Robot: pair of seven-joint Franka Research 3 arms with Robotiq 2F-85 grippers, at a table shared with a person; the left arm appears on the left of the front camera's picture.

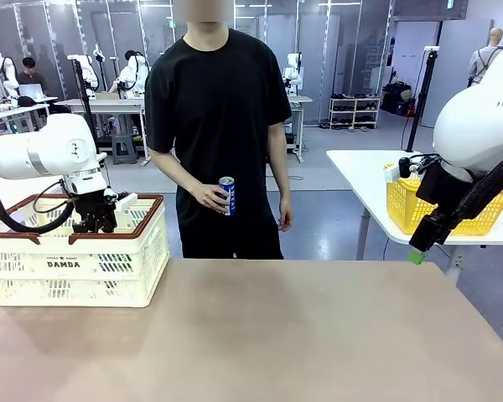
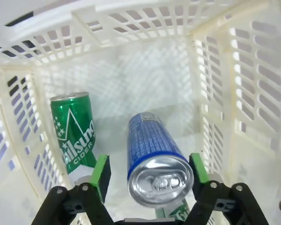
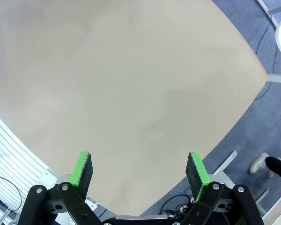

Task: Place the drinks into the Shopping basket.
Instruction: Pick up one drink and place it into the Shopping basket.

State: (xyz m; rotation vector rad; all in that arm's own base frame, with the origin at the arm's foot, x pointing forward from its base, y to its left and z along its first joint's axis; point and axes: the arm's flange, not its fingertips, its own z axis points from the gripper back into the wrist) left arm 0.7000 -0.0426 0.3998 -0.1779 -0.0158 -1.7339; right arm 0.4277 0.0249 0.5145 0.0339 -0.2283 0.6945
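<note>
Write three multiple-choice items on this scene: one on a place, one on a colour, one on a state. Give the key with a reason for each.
1. Where is the left gripper?
A. Inside the Shopping basket
B. Over the bare table
C. Beside the yellow basket

2. What colour is the can standing upright by the basket wall?
A. Red
B. Green
C. Black

3. How do the left gripper's jaws stand around the blue can?
A. Clamped on it
B. Open, pads clear of it
C. Shut beneath it

Key: 1 A, the arm reaches down past the brown rim. 2 B, the green can carries white lettering. 3 B, gaps show at both pads.
</note>
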